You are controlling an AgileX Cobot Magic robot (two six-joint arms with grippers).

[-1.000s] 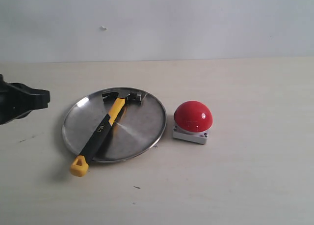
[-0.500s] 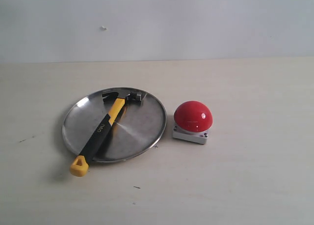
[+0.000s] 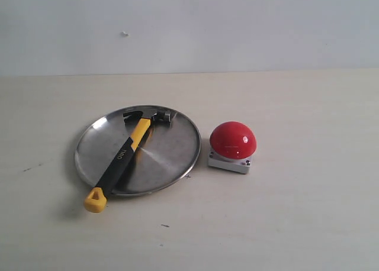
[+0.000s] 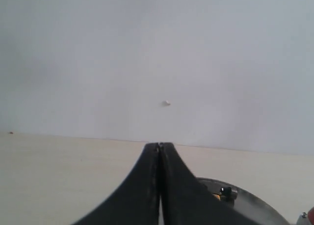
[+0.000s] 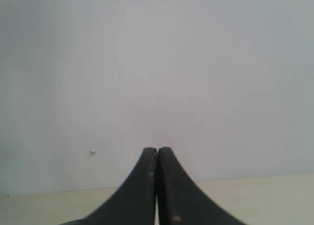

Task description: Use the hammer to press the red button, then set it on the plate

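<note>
in the left wrist view the closed left hand hides most of the plate and all but a bit of the hammer. the red button is a sliver cut by the corner. in the exterior view the hammer's lettering is too small to read.

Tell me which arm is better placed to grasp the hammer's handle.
Left, likely. The hammer lies on the plate on the left of the exterior view, its yellow looped end overhanging the rim that way, and the left gripper has part of the plate low in its view. The right gripper faces mostly wall. Both are shut.
</note>
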